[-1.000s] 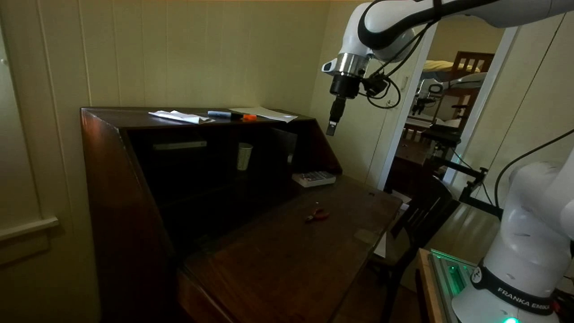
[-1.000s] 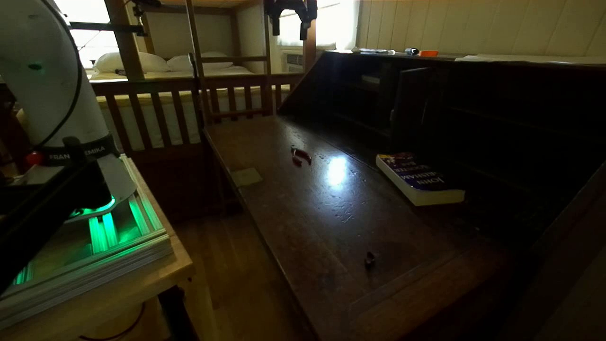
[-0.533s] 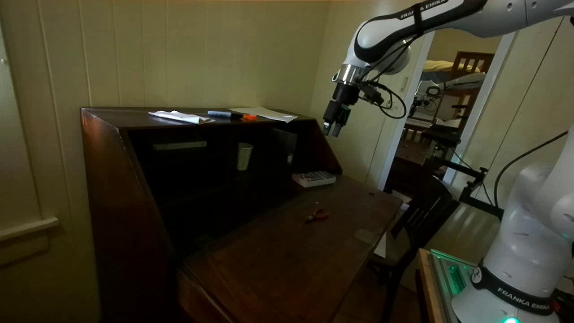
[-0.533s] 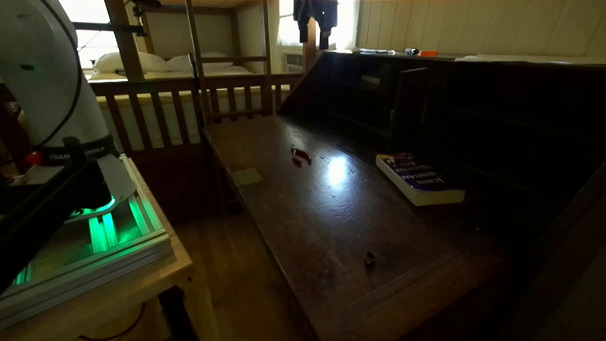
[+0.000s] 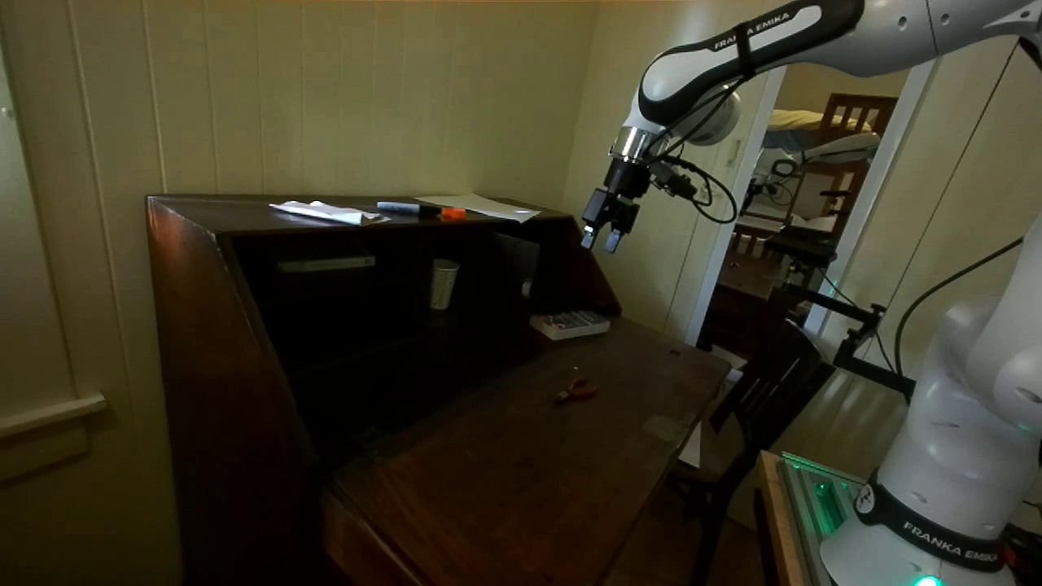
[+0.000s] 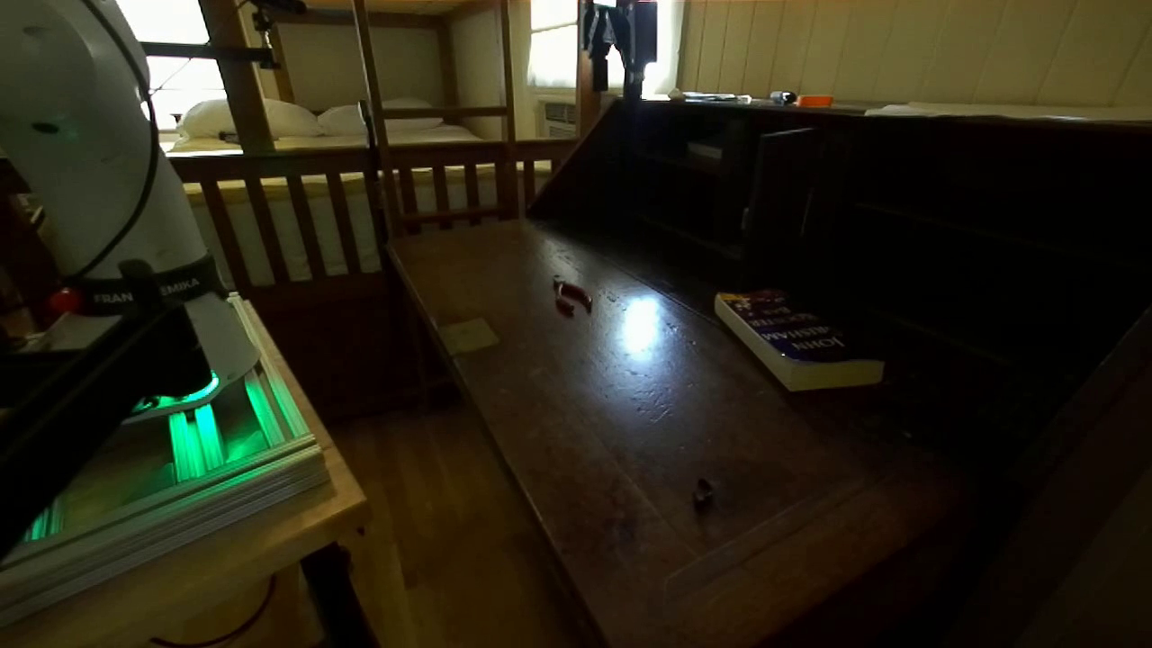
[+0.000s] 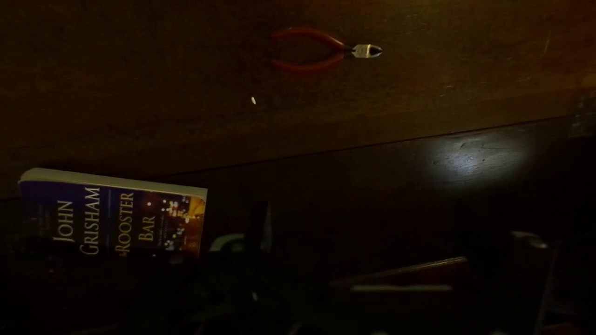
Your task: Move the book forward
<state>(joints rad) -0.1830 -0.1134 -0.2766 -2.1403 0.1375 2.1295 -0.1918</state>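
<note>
The book [image 5: 570,324] lies flat on the dark wooden desk [image 5: 521,472] at the foot of the shelves. In an exterior view its dark blue cover with "John Grisham" and pale page edges show [image 6: 796,337]. In the wrist view the book [image 7: 139,218] is at the lower left, its lower part lost in dark. My gripper [image 5: 600,239] is open and empty, high above the desk and apart from the book. It shows at the top of an exterior view [image 6: 618,81]. In the wrist view one finger [image 7: 267,228] shows dimly right of the book; the other is nearly lost in shadow.
Red-handled pliers [image 5: 578,392] lie on the desk. A tiny dark object [image 6: 702,493] lies near the desk's end. The shelves hold a cup [image 5: 443,283] and an open small door [image 6: 778,202]. White papers [image 5: 321,212] and a marker [image 5: 407,208] lie on top. A chair [image 5: 773,391] stands beside the desk.
My gripper has turned about its own axis, so both fingers now show apart in an exterior view. It has also moved slightly down and toward the shelves. The book has not moved.
</note>
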